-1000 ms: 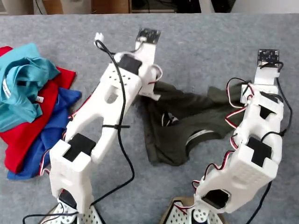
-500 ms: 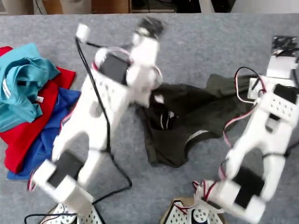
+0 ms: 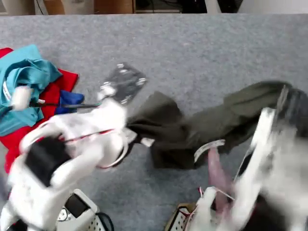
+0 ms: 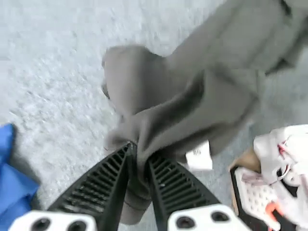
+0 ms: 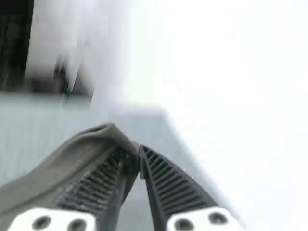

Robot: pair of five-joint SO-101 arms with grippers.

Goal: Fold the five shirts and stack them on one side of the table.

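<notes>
As I judge it from my console, step in hand: one shirt is being held up and stretched out ahead of its fold; nothing looks folded or stacked yet.
Table: grey felt-topped table point(image 3: 192, 43), carrying both arms and all the cloth.
Pile: crumpled heap of teal, red and blue shirts point(image 3: 29, 82) on the left side in the high view, well apart from the shirt in hand (I count three colours; anything underneath is hidden).
Shirt: dark olive cotton shirt point(image 3: 192, 130) strung between the two grippers across the middle and right of the table, bunched and sagging at its centre. I cannot tell whether the sag touches the felt.
Left gripper: left gripper point(image 4: 137, 147) has its fingers drawn narrow, clamped on a gathered fold at the end of the shirt nearer the pile.
Right gripper: right gripper point(image 5: 132, 151) has its fingers almost together with an edge of the shirt pinched between them, at the opposite end.
Neck label: small white sewn-in label point(image 3: 209, 147) on the sagging edge, between the two grippers.
Next move: I would lower both arms together, keeping the cloth taut so it lands flat. I would let go only once it lies smooth, since the bunching near the left fingers looks likely to crease.
</notes>
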